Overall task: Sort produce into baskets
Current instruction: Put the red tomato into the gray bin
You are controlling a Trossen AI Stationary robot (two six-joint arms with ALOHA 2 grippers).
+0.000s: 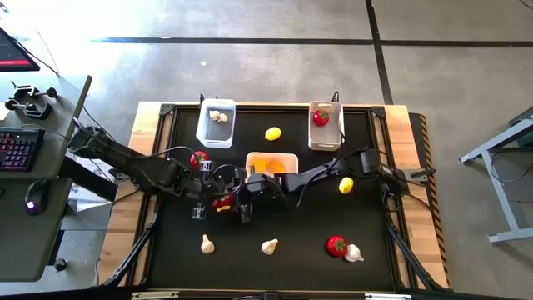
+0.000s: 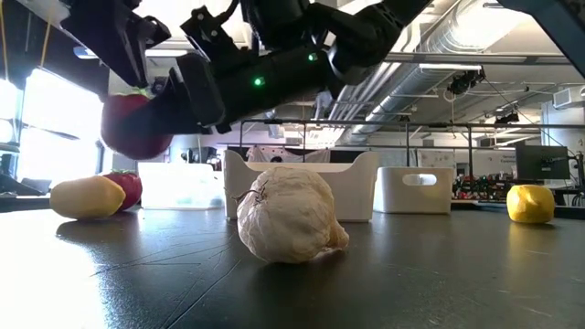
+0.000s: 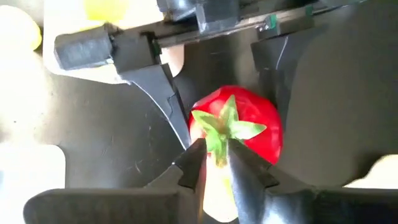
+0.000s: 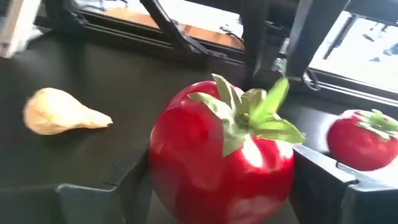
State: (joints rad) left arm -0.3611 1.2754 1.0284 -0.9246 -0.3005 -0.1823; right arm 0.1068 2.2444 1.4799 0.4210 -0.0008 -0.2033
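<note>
A red round fruit with a green top (image 1: 221,201) hangs above the table's middle left, between both grippers; the low view shows it lifted (image 2: 132,128). My left gripper (image 3: 216,152) reaches in from the left and is shut on its green top. My right gripper (image 4: 221,180) reaches in from the right, with its fingers on either side of the fruit's body. There are three white baskets: the far-left one (image 1: 203,125) holds garlic, the middle, wider one (image 1: 289,158) holds yellow pieces, and the far-right one (image 1: 313,133) holds a red fruit. My left gripper pinches the fruit's green top (image 3: 225,127) between its two fingertips, coming from above and pointing down. The fruit hangs below them, top up, clear of the table. My right gripper has the fruit's red body (image 4: 205,162) between its two fingers (image 4: 134,180). It comes about level from the table's right, and the fingers lie against the fruit's two opposite sides.
Loose on the table are a lemon (image 2: 87,196) below the held fruit, a red fruit (image 1: 198,157), lemons (image 1: 273,133) (image 1: 346,185), garlic bulbs (image 1: 206,244) (image 1: 269,246) (image 1: 354,253) and a red fruit (image 1: 336,245). There is free black mat at the near left and the right.
</note>
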